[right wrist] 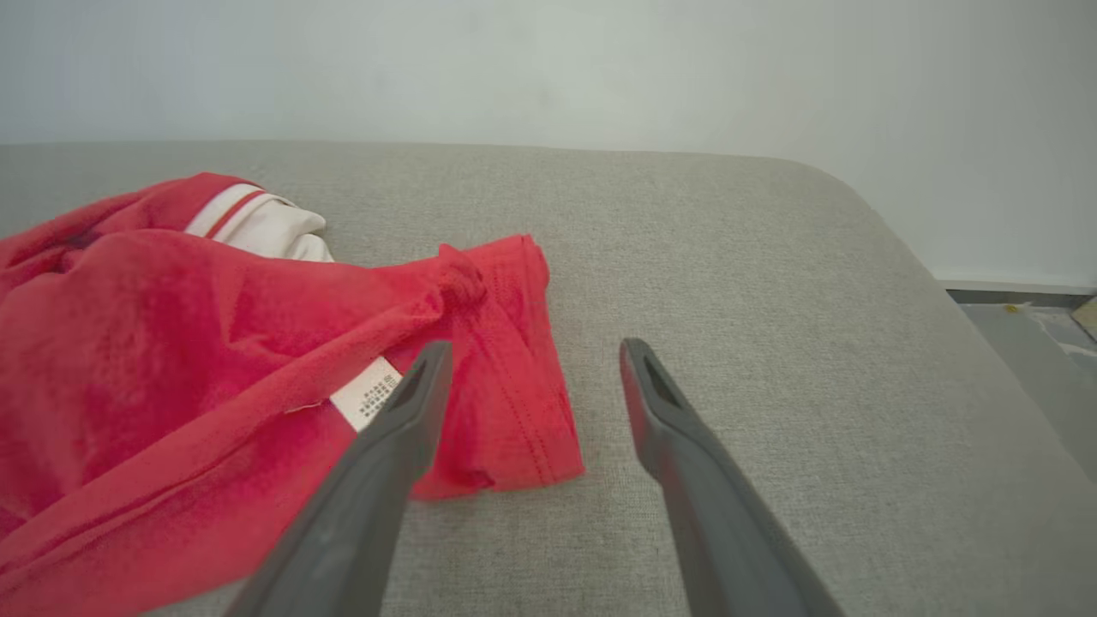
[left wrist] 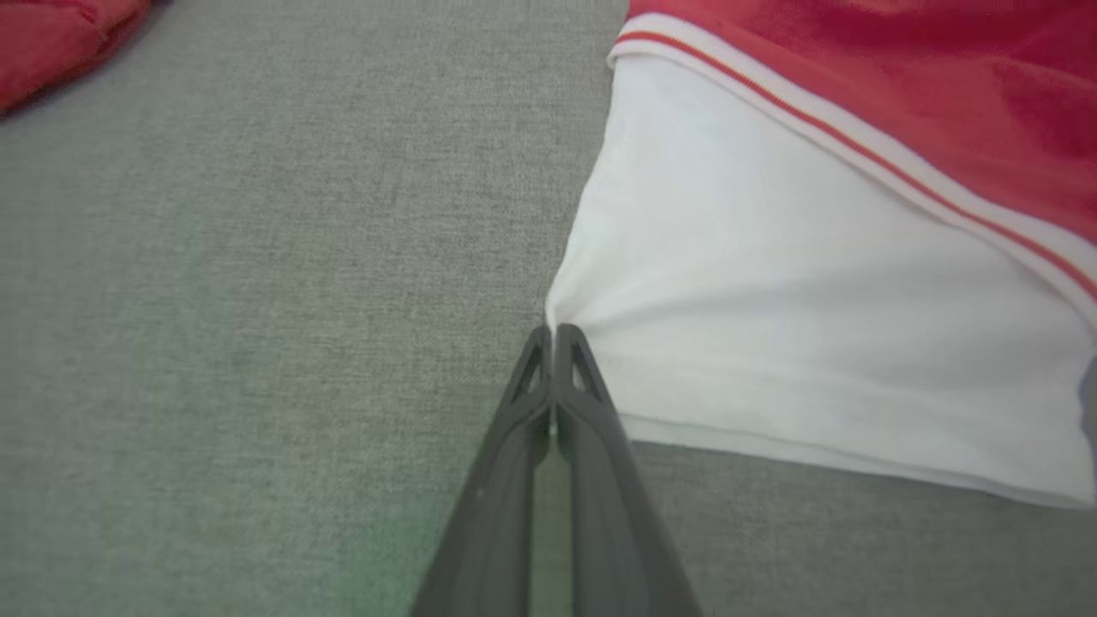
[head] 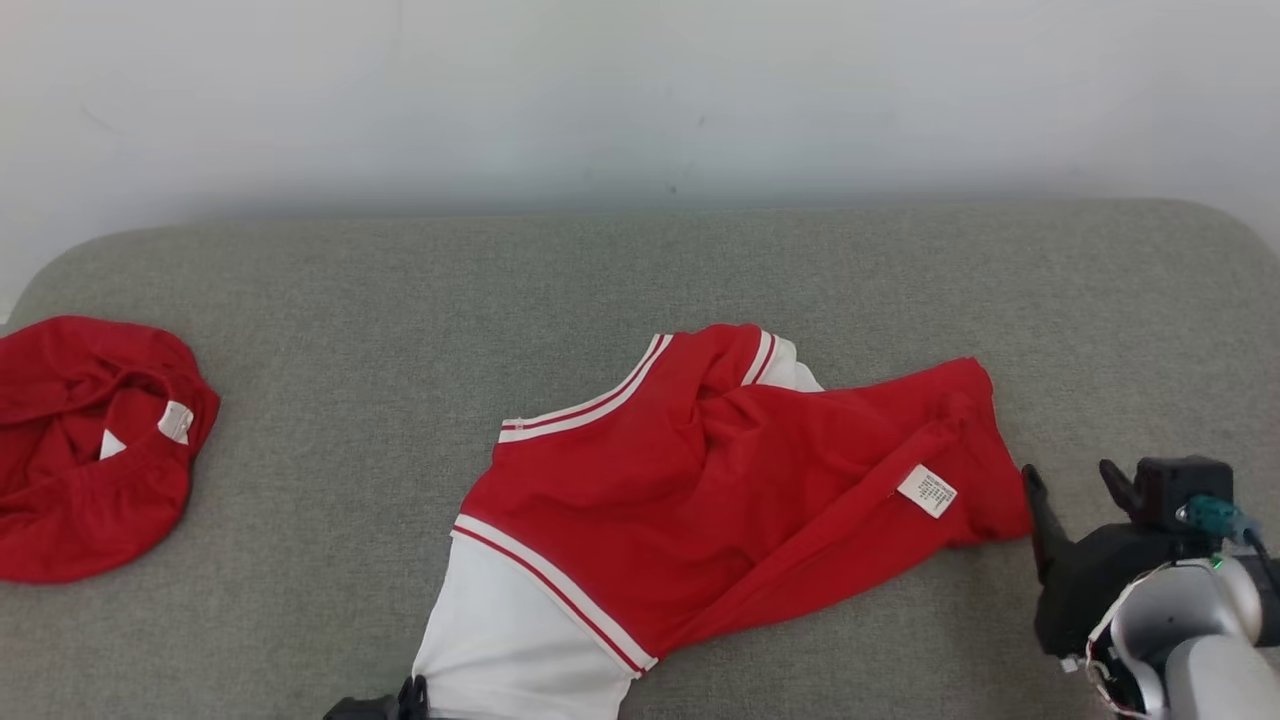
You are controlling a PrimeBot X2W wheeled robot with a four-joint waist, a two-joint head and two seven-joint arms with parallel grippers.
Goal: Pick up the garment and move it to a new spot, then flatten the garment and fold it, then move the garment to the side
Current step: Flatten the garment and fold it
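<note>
Left: red cloth (head: 95,445), lying bunched on grey cushion (head: 400,290). Centre: garment (head: 720,480), lying rumpled, white panel (left wrist: 771,283) trailing near. Left jaws: pinching shut on panel's left edge, taking only a sliver of fabric. Right jaws: standing wide, holding nothing, hovering just beside red hem (right wrist: 523,386). Risk: sliver likely slipping free on lifting; right side dragging and bunching if not gripped.

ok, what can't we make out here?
Care label print: too small, head and right wrist views.
Garment white end: cut by head view's bottom edge.
Second red garment: cut by left edge, bunched, type unclear.
Left gripper: mostly below head view's bottom edge.
</note>
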